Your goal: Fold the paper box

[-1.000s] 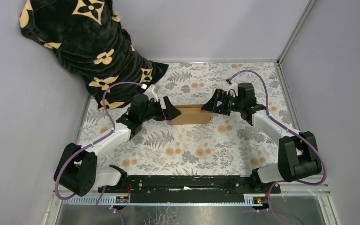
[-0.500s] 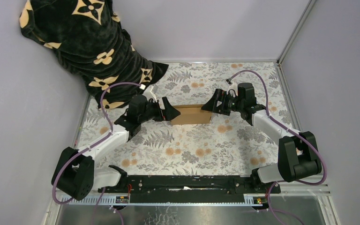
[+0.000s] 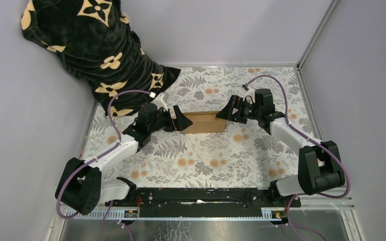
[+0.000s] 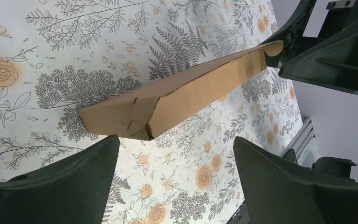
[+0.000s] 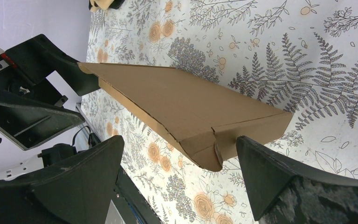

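L gripper [image 3: 180,120] has its jaws spread wide w/ nothing in them. In its wrist view the plain brown corrugated cardboard box [image 4: 191,95], part-folded w/ a crumpled end flap, lies just ahead of the jaw gap, approx centred. The box rests on the floral-print tablecloth [image 3: 206,160] btwn the two grippers. R gripper [image 3: 224,113] is likewise released and empty, w/ the box's other end at its jaw mouth, close to one finger; contact unclear. Step in hand looks like backing away from the box, L gripper first. Next move prob. calls for drawing both open grippers further back from the box.
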### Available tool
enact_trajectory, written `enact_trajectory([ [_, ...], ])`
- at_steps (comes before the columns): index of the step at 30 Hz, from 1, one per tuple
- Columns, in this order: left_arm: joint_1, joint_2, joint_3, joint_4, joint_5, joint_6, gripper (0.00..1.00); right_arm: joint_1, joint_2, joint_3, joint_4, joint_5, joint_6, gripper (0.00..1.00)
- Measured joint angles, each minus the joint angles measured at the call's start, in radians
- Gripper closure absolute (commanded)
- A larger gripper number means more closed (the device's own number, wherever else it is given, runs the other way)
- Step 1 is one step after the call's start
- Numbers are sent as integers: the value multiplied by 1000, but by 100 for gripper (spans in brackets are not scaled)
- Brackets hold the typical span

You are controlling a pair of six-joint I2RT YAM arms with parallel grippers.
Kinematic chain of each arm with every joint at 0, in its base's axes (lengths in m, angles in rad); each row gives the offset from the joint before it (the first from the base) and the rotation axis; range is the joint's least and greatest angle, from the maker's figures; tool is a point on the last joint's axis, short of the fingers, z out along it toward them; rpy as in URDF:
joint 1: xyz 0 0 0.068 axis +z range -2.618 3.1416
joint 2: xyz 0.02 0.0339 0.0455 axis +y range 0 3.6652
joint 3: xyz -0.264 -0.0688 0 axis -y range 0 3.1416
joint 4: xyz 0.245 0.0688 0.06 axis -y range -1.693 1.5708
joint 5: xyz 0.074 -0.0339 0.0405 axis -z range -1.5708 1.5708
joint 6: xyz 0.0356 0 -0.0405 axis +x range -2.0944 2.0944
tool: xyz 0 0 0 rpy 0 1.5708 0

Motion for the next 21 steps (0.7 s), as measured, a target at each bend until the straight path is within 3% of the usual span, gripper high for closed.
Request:
enact_trajectory([
  [21,0,-20,3,-34,-20,3,1,-38,-45,10,-79,11,-40,0],
])
